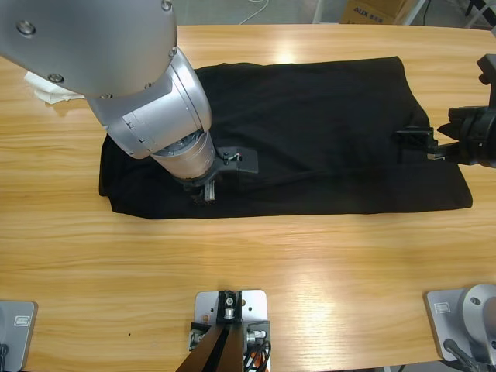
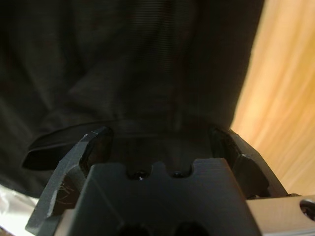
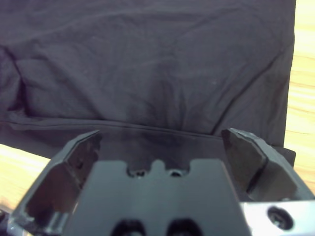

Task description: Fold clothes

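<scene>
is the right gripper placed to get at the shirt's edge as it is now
Probably yes: the right gripper sits open at the black T-shirt's edge, hem lying just ahead of its jaws, nothing between them.

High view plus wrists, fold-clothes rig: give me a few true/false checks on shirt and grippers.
1. The shirt lies spread out on the table. True.
2. The right gripper is shut on the shirt. False: its jaws stand open at the shirt's right edge.
3. The left gripper is down over the shirt's near-left part. True.
4. The white cloth lies on top of the shirt. False: it lies on the table beside the shirt's left end, partly hidden by the left arm.
5. The left gripper's jaws are closed. False: the left wrist view shows them apart.
</scene>
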